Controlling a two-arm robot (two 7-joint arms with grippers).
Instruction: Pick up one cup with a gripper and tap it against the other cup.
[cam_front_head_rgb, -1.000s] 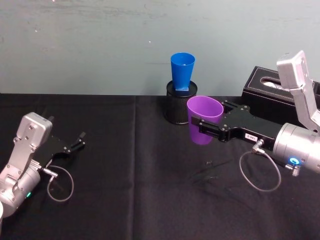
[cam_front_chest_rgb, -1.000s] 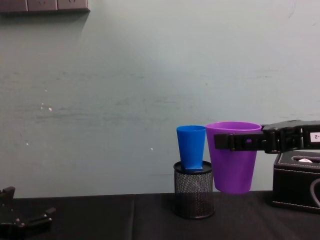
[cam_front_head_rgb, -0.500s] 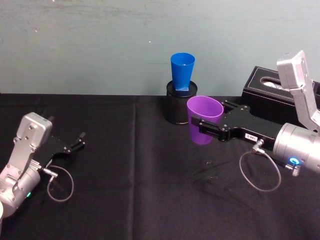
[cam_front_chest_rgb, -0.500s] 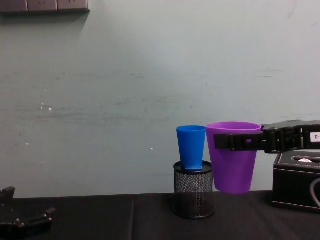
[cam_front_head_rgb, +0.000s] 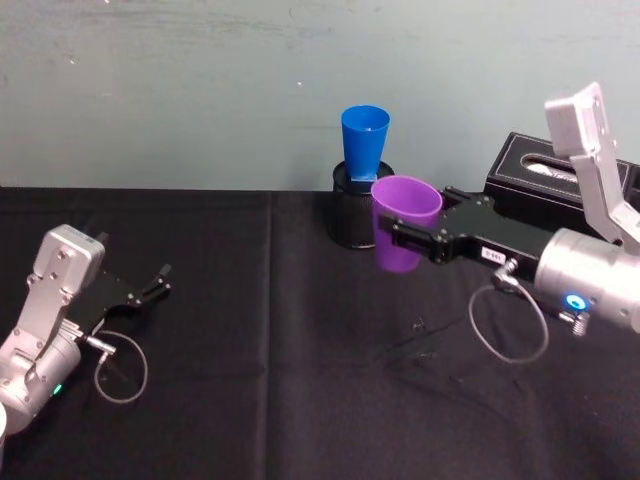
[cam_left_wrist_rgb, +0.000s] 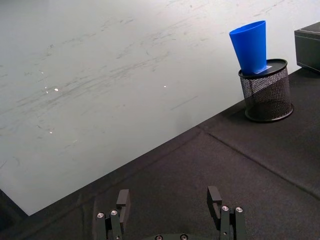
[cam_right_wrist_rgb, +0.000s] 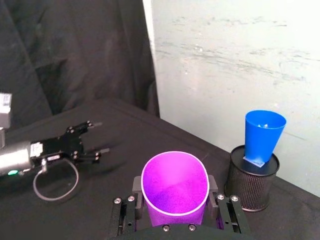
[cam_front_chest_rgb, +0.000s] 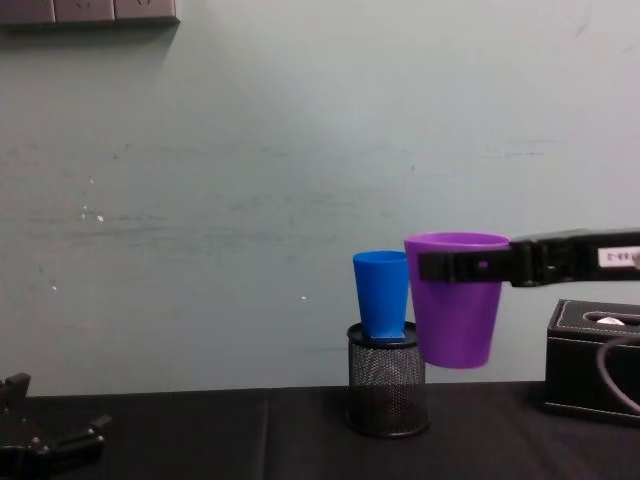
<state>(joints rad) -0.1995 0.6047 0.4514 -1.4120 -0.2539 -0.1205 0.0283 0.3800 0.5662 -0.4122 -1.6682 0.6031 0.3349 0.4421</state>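
Observation:
The purple cup (cam_front_head_rgb: 405, 225) hangs upright above the black table, with my right gripper (cam_front_head_rgb: 405, 238) shut on it just under the rim. In the chest view the purple cup (cam_front_chest_rgb: 455, 310) overlaps the right edge of the blue cup (cam_front_chest_rgb: 381, 295); I cannot tell whether they touch. The blue cup (cam_front_head_rgb: 364, 140) stands on a black wire-mesh pen holder (cam_front_head_rgb: 350, 215) at the back. In the right wrist view the purple cup (cam_right_wrist_rgb: 175, 187) sits between the fingers, with the blue cup (cam_right_wrist_rgb: 263, 135) beyond it. My left gripper (cam_front_head_rgb: 160, 280) rests open at the far left, parked.
A black box (cam_front_head_rgb: 530, 175) stands at the back right, behind my right arm. The pale wall rises right behind the table's back edge. Black cloth (cam_front_head_rgb: 280, 360) covers the table, bare between the two arms.
My right gripper has lifted the purple cup a little and carried it left and back toward the blue cup. The left arm has not moved.

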